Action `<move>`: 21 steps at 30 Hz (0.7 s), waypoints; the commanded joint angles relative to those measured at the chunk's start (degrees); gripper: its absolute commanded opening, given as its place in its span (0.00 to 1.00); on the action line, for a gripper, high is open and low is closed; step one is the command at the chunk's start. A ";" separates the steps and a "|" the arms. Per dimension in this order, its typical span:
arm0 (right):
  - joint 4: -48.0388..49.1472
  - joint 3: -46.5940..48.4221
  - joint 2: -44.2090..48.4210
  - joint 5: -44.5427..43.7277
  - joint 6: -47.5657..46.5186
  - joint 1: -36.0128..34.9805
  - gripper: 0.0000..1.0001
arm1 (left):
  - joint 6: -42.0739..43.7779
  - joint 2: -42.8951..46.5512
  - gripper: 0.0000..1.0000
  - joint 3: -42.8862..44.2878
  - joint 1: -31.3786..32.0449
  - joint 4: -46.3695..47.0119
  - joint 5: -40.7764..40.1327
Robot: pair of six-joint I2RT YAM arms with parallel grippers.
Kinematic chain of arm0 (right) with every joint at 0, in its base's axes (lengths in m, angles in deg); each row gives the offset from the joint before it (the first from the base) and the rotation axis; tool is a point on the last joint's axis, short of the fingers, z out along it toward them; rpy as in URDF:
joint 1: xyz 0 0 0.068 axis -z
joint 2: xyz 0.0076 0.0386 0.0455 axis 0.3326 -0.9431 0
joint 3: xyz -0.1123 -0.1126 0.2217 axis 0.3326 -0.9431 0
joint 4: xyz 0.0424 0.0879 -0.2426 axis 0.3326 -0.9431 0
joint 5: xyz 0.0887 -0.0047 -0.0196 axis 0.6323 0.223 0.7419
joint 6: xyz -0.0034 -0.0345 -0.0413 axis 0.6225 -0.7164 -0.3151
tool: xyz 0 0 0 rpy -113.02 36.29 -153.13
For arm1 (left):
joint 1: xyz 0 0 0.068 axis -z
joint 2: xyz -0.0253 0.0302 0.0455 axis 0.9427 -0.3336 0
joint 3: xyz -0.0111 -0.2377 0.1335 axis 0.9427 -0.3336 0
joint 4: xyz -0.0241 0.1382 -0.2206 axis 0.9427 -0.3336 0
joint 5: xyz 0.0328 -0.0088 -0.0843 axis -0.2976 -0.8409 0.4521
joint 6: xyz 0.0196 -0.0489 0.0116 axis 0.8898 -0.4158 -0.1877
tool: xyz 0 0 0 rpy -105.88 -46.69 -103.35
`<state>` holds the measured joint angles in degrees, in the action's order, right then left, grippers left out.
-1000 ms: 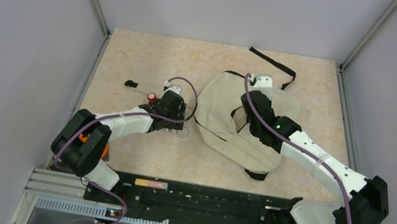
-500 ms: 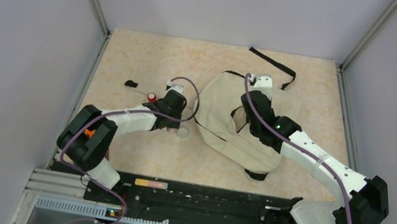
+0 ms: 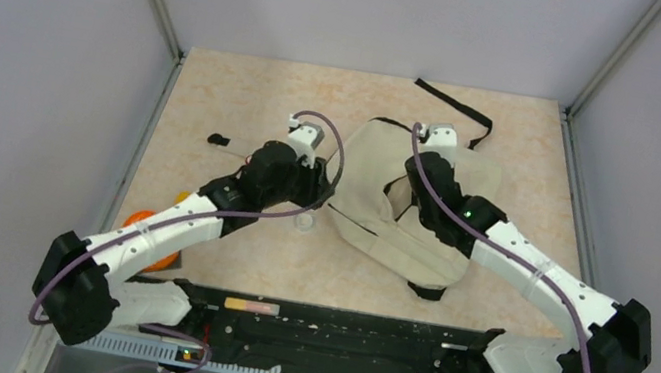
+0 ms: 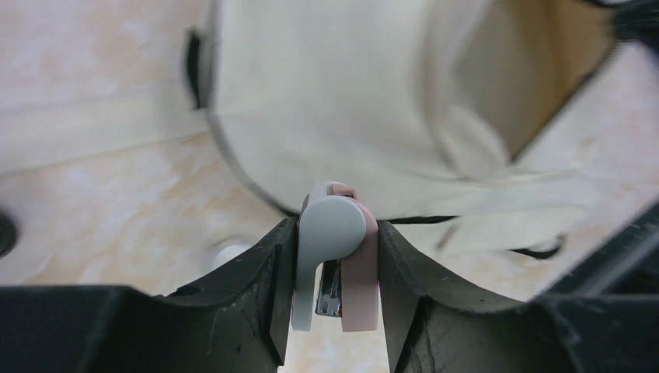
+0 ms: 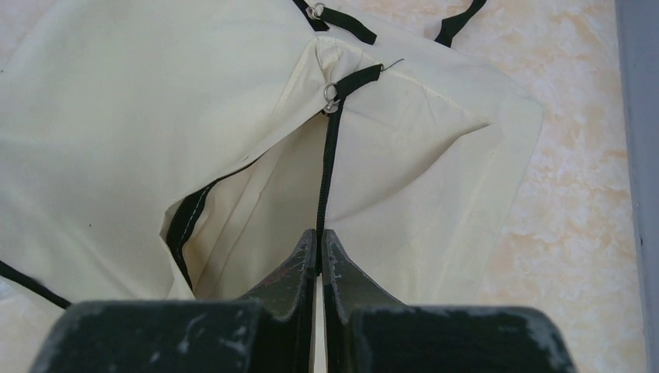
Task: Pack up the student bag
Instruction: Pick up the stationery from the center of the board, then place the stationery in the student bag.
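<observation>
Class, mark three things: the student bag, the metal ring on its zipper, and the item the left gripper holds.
student bag [image 3: 365, 167], top external view, on its cream front panel.
zipper ring [image 5: 331, 97], right wrist view, on the metal loop.
white-and-pink stapler [image 4: 332, 227], left wrist view, on its white upper shell.

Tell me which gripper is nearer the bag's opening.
Right. The right gripper is shut on the zipper at the bag's opening; the left gripper is beside the bag's left edge, holding a stapler.

The cream-beige fabric backpack has black zippers. The tabletop is marbled peach. The small plastic stapler is pale grey and pink.
</observation>
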<state>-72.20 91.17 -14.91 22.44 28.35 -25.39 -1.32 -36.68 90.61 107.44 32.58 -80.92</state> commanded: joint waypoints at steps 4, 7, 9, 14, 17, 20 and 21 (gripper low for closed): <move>2.37 0.22 4.04 1.14 0.07 0.17 0.00 | -2.58 -8.98 0.44 9.01 5.46 16.46 16.88; 2.52 0.17 4.92 1.92 0.37 0.17 0.00 | -4.28 -15.21 0.44 12.51 5.55 22.97 21.07; 2.68 0.18 5.30 2.21 0.45 0.21 0.00 | -5.22 -18.93 0.44 14.43 5.61 27.68 23.22; 2.64 0.48 5.45 2.50 0.29 0.17 0.00 | -5.72 -28.09 0.44 20.43 5.98 31.30 27.19; 2.80 0.62 5.37 2.53 0.26 0.17 0.00 | -6.47 -32.35 0.43 22.87 6.43 33.26 29.20; 2.86 0.52 5.45 2.43 0.33 0.17 0.00 | -6.60 -35.89 0.43 24.48 7.22 34.46 29.79; 2.90 0.56 5.30 2.47 0.37 0.17 0.00 | -6.63 -36.71 0.43 24.84 7.35 34.80 29.95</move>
<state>-72.33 90.67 -12.31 25.19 28.50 -25.39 -7.26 -70.64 111.81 113.71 60.58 -54.36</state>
